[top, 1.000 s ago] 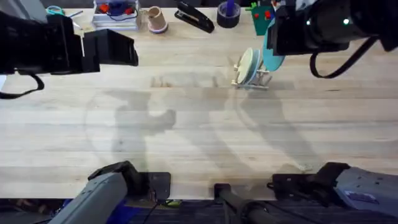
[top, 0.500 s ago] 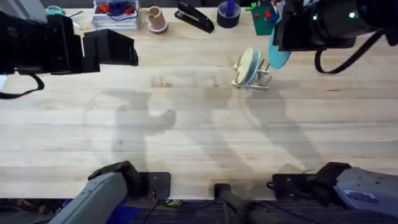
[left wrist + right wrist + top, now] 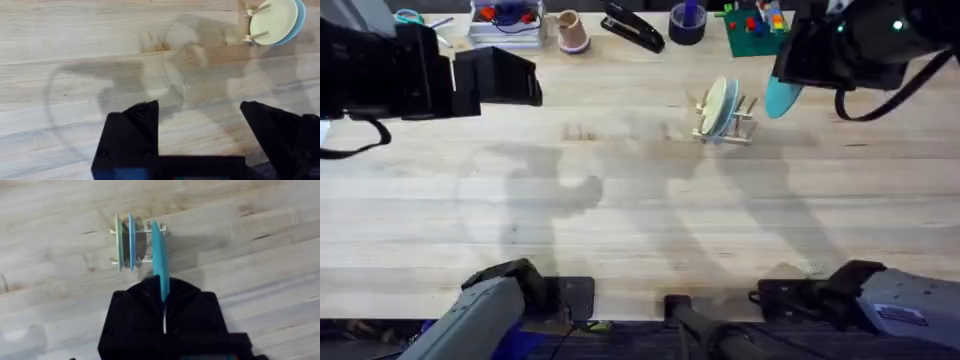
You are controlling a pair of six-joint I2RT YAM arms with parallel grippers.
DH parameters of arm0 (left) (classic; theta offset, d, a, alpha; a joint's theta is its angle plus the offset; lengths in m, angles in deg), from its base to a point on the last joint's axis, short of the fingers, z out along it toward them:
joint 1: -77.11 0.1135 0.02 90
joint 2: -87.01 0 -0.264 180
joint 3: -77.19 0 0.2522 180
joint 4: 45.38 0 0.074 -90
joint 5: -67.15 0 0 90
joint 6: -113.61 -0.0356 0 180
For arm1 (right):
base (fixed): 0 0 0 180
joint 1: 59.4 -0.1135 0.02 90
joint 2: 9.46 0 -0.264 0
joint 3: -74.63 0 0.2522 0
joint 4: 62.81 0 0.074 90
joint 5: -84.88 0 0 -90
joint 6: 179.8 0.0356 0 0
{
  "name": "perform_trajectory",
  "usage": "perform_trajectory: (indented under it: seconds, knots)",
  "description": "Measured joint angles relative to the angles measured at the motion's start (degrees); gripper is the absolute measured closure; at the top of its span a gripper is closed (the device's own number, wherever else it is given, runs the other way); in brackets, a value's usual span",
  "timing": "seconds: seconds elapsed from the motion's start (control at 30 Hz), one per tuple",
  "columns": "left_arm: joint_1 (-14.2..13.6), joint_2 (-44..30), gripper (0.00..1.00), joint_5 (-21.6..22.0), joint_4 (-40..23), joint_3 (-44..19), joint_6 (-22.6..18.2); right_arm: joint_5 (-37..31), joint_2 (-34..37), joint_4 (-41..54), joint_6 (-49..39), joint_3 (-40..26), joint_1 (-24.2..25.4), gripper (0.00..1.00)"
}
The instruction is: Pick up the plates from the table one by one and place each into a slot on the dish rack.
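Observation:
The small wooden dish rack (image 3: 730,120) stands on the table (image 3: 620,200) at the back right, with a cream plate (image 3: 720,105) and a blue plate upright in its slots. Just right of the rack, my right gripper (image 3: 798,78) is shut on a turquoise plate (image 3: 782,98), held on edge above the table. In the right wrist view this turquoise plate (image 3: 160,262) hangs edge-on beside the rack (image 3: 145,242), one peg gap away from the blue plate (image 3: 131,240) and the pale plate (image 3: 118,240). My left gripper (image 3: 200,120) is open and holds nothing, hovering high over the far left (image 3: 515,78).
Along the back edge are a clear tray (image 3: 507,22), a tan cup (image 3: 572,30), a black stapler (image 3: 632,27), a dark tape roll (image 3: 687,22) and a green toy block (image 3: 752,28). The wide middle of the tabletop is bare wood.
My right gripper has carried the turquoise plate to the right, from above the rack's right end to a spot beside it. The left arm has not moved.

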Motion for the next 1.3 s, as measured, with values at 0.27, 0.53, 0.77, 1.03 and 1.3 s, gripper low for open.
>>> perform_trajectory:
  seconds: [0.27, 0.53, 0.77, 1.03, 1.3]
  knots:
    - [0.0, 0.0, 0.006, 0.0, 0.0, -0.01, 0.0, 0.0, 0.0, -0.04, 5.17, 0.0, 0.02, 0.971]
    - [0.0, 0.0, 0.008, 0.0, 0.0, -0.02, 0.0, 0.0, 0.0, -0.04, 6.0, 0.0, 0.85, 0.971]
    - [0.0, 0.0, 0.006, 0.0, 0.0, 0.0, 0.0, 0.0, 0.0, -0.02, 5.98, 0.0, 1.16, 0.972]
    - [0.0, 0.0, 0.006, 0.0, 0.0, -0.01, 0.0, -0.01, 0.16, 0.02, 5.98, 0.0, 1.16, 0.972]
    - [0.0, 0.0, 0.006, 0.0, 0.0, -0.02, 0.0, 0.0, 2.36, -0.13, 5.99, 0.0, 1.16, 0.972]
